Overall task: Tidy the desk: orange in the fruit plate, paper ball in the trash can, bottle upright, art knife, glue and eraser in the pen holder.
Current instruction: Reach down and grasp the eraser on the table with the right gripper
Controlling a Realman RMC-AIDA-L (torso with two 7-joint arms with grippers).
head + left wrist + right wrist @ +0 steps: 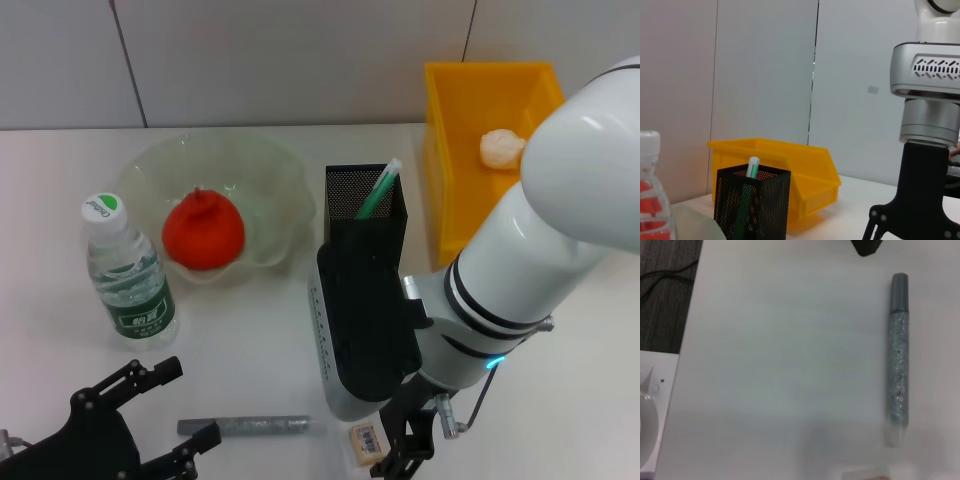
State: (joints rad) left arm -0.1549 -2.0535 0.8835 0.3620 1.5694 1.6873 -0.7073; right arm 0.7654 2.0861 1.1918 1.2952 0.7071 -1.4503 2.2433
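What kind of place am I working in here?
Most likely an office or lab desk set up for a tidying job: a white table against a plain panelled wall, with a black mesh pen holder, a yellow bin serving as the trash can, and a water bottle.

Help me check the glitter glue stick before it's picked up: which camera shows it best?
The right wrist view: the glue stick lies unobstructed along its whole length, grey cap to clear end. The head view shows it smaller, lying on the desk between the two end effectors. The left wrist view doesn't show it.
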